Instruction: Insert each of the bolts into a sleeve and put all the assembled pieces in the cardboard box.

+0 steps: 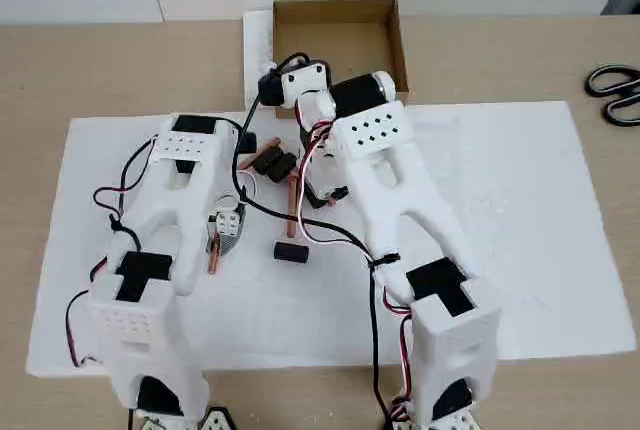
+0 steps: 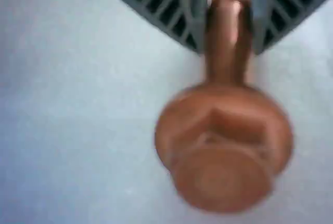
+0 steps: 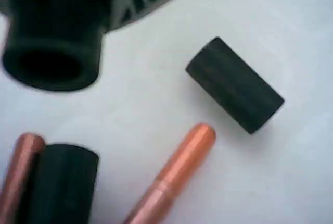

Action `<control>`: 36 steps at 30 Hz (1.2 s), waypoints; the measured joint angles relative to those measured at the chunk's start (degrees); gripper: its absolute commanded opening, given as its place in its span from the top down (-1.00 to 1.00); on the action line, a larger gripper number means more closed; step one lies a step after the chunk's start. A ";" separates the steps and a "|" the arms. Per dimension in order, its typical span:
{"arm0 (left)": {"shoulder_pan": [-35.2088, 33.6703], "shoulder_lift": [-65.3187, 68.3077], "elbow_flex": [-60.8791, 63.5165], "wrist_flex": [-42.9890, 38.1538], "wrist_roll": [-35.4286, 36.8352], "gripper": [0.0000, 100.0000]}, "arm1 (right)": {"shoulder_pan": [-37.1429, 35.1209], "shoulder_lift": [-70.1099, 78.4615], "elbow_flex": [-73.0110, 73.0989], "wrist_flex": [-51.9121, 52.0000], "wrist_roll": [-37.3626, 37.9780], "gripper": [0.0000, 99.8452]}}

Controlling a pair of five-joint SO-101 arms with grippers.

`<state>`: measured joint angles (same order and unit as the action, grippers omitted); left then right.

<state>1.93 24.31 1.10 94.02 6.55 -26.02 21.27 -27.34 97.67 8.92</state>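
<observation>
Cardboard box (image 1: 340, 12) stood empty; left end effector (image 2: 229, 2) clamped a bolt (image 2: 223, 146), right end effector (image 3: 67, 5) apparently a sleeve (image 3: 52, 57), not yet joined.

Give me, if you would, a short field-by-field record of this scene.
left gripper: shut on the shank of a held bolt
right gripper: shut on a held sleeve, its bore unfilled
loose parts: a loose sleeve and a loose bolt lying apart; a second sleeve right beside a second bolt
surface: white sheet
cardboard box: at the sheet's far edge
scissors: on the bare table, off the sheet
</observation>
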 measured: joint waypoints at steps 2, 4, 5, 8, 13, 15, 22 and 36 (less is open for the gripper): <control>0.00 0.09 0.09 -1.14 -0.35 0.98 | 0.00 0.00 0.00 0.00 -0.18 0.99; -0.09 0.09 0.09 -1.93 -2.11 0.98 | -0.09 0.00 0.00 0.00 -0.18 0.99; -0.18 0.09 0.09 -2.11 -3.87 0.98 | -0.09 0.00 0.00 0.00 -0.18 0.99; -0.26 0.09 0.09 -2.11 -10.90 0.98 | -0.09 0.00 0.00 0.00 -0.18 0.99; -0.26 0.09 -0.79 -0.18 -14.42 0.87 | -0.09 0.00 0.00 0.00 -0.26 0.99; -0.35 0.09 -1.49 0.18 -14.68 0.85 | -0.09 0.00 0.00 0.00 -0.26 0.99; -0.09 -1.32 -3.60 1.76 -15.56 0.84 | -0.09 0.00 0.00 0.00 -0.35 0.99; -0.09 -1.05 -3.87 -3.96 -15.30 0.84 | -0.09 0.00 0.00 0.00 -0.35 0.99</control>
<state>1.85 23.25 -2.77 90.07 -8.75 -26.11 21.27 -27.34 97.67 8.57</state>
